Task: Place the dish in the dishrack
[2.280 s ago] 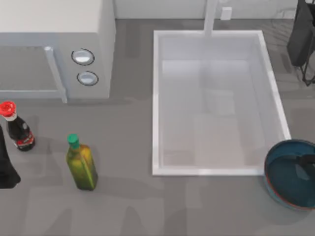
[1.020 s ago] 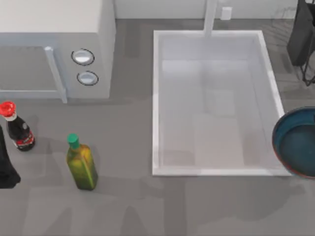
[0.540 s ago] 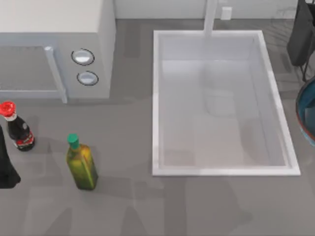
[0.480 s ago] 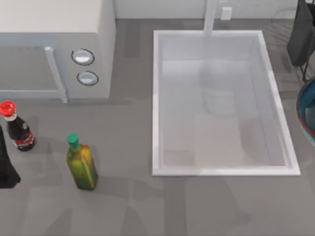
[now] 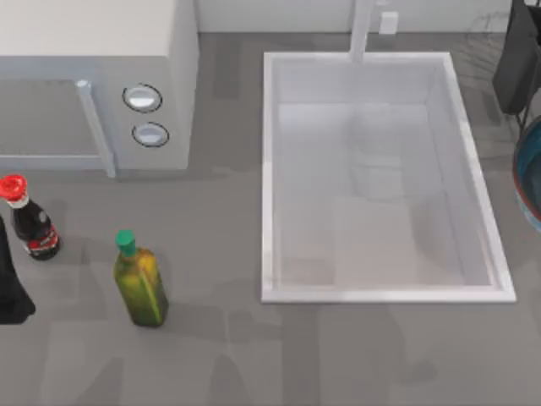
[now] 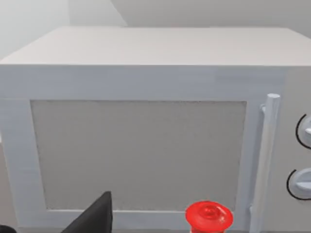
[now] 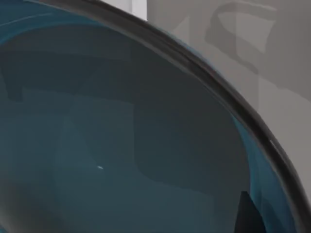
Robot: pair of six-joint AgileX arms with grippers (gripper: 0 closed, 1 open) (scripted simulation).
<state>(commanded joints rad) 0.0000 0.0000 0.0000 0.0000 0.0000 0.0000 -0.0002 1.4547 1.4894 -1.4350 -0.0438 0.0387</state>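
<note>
Dish [image 5: 531, 173], teal-blue with thin red rim line, cut off at right edge of top view, just right of the sink basin [image 5: 270, 178], level with the basin's middle. Seen close from right wrist: glossy teal inside [image 7: 121, 145] and dark rim band curving across, grey bench [image 7: 272, 63] beyond the rim.

Dishrack [image 5: 489, 34], thin wire loops faint at the corner beyond the basin's far right end, partly behind a dark arm body [image 5: 517, 59]. Dish nearer than the rack, apart from it as far as can be told.

Right jaws: a dark sliver [image 7: 248, 216] against the dish's inner wall in right wrist view, possibly a finger; opening and hold on the dish cannot be told.

Sink basin white, rectangular, faucet post [image 5: 362, 30] at its far wall.

Left of basin: white microwave [image 5: 93, 76] with two round knobs and a bar handle; door and handle also close up in left wrist view [image 6: 141, 150]. Nearer than the microwave, well left of basin: dark sauce bottle with red cap [image 5: 30, 222], upright; green-capped olive oil bottle [image 5: 140, 283], upright, between sauce bottle and basin.

Left arm parked at far left of bench, dark shape [image 5: 10, 283] beside the sauce bottle; one dark finger [image 6: 95, 218] in left wrist view beside the red cap [image 6: 209, 216]. State of left jaws cannot be told.
</note>
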